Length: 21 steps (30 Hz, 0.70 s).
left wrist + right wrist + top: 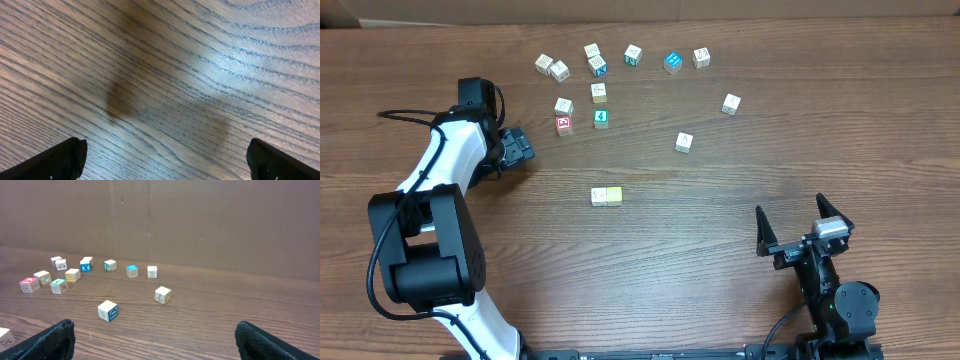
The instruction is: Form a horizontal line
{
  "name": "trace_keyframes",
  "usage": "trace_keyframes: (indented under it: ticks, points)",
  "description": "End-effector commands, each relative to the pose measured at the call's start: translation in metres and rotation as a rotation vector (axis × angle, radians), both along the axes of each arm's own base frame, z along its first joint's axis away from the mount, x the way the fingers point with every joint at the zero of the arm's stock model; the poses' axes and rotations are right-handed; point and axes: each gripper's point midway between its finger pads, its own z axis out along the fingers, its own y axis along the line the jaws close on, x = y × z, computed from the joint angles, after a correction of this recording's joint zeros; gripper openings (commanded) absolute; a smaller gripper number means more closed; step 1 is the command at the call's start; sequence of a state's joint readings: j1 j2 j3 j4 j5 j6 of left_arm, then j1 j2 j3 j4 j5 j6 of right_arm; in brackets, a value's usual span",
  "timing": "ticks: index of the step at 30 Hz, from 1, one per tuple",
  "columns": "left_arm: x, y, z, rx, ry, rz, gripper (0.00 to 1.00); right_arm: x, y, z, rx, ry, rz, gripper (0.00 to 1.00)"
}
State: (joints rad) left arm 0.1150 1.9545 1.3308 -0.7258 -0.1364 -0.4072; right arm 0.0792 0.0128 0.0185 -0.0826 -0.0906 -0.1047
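Near the middle of the table [740,300], a white cube [599,197] and a pale yellow cube [614,194] touch side by side, so the line seems half made. The left gripper [524,147], fingers spread, probably needs the red cube [563,125] nearby, then the blue X cube [600,69]. The right gripper [793,213] rests with fingers spread, empty.

I see a wood-grain desk [720,300]; a white cube [599,197] touches a pale yellow cube [614,195] mid-desk, other lettered cubes [683,142] scattered beyond.

Blue X cube [85,267] and red cube [29,284] sit among scattered others on the tabletop [225,315]; right gripper [155,340] jaws gape.
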Motion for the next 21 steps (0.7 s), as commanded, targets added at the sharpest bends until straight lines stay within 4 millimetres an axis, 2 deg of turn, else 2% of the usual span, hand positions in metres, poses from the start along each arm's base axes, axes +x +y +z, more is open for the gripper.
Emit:
trace_keyframes:
  ticks: [1, 13, 18, 21]
  points:
    - [-0.002, 0.001, -0.002, 0.017, 0.013, -0.026, 1.00, 0.001, -0.008, -0.002, -0.006, -0.002, -0.047, 1.00]
    - [-0.002, 0.001, -0.002, 0.017, 0.013, -0.026, 1.00, 0.002, -0.009, -0.002, -0.006, -0.006, -0.052, 1.00]
    - [-0.002, 0.001, -0.002, 0.017, 0.013, -0.026, 1.00, 0.002, -0.012, 0.014, 0.013, -0.068, -0.069, 1.00]
    - [-0.002, 0.001, -0.002, 0.016, 0.014, -0.026, 0.99, 0.001, -0.012, 0.028, 0.095, -0.110, -0.066, 1.00]
